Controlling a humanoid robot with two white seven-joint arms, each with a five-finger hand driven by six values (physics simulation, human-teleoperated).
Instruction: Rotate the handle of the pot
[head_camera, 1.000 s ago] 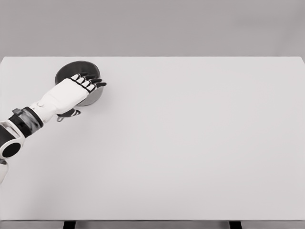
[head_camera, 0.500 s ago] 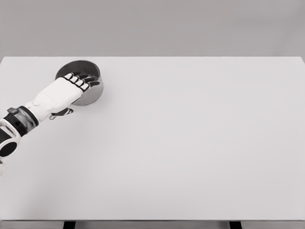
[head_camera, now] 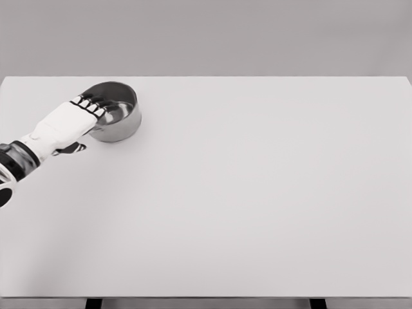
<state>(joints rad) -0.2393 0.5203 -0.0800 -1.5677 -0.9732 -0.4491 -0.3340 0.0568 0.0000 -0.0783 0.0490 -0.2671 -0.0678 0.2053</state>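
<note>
Pot: small round grey metal pot [head_camera: 114, 119], upright and open-topped, standing on the wide white tabletop [head_camera: 257, 193] near its far left corner. Handle not visible; likely hidden beneath the hand. Left hand [head_camera: 67, 122]: white, with dark fingers [head_camera: 90, 106] curled over the pot's near-left rim, apparently drawing back to the left, not gripping, though the actual contact is masked. Right hand: not in view.

Handling note, as judgement: turn about the pot's centre with the base flat on the tabletop; grip firmly but without downward lean, since a pull on the rim could tip or slide the pot toward the left edge.
</note>
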